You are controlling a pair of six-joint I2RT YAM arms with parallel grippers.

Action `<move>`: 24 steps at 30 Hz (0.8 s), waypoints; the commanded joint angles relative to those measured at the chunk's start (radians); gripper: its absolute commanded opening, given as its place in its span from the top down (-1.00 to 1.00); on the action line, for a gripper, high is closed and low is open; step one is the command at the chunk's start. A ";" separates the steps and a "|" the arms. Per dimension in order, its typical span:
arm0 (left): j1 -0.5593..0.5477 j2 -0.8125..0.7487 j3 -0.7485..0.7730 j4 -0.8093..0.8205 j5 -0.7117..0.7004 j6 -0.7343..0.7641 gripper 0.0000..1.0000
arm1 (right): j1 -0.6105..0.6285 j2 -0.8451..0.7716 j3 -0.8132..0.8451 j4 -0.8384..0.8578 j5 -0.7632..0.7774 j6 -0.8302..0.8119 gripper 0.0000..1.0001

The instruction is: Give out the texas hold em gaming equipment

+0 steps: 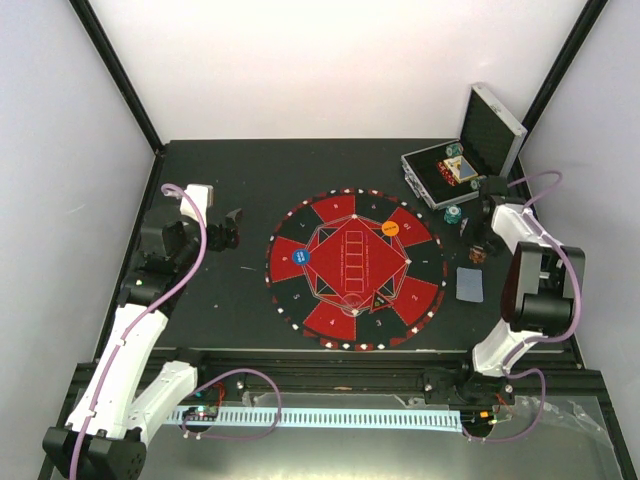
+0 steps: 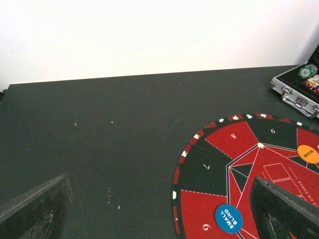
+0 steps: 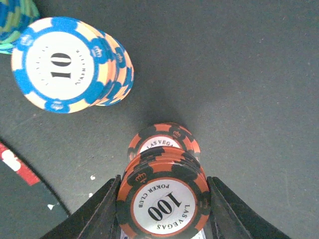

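Observation:
My right gripper (image 1: 478, 246) (image 3: 163, 188) is shut on a stack of orange-and-black "100" poker chips (image 3: 163, 199), held just above more orange-and-black chips (image 3: 164, 141) on the table. A blue-and-cream "10" chip stack (image 3: 70, 62) stands to its left, with a teal stack (image 3: 14, 20) beyond. On the mat (image 1: 300, 300) lie a blue marker disc (image 1: 306, 256) (image 2: 228, 218), an orange disc (image 1: 389, 229) (image 2: 307, 154) and a black triangle marker (image 1: 381, 300). A grey-blue card (image 1: 470, 284) lies right of the mat. My left gripper (image 1: 232, 228) (image 2: 159, 214) is open and empty, left of the mat.
The open silver case (image 1: 465, 160) (image 2: 299, 92) stands at the back right with chips and cards inside. Teal chips (image 1: 452, 214) sit on the table in front of it. White walls close in the table on three sides.

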 commanded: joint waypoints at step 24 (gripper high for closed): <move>-0.005 0.001 0.005 -0.006 -0.014 0.006 -0.98 | 0.338 0.450 0.625 -0.142 -0.085 -0.041 0.28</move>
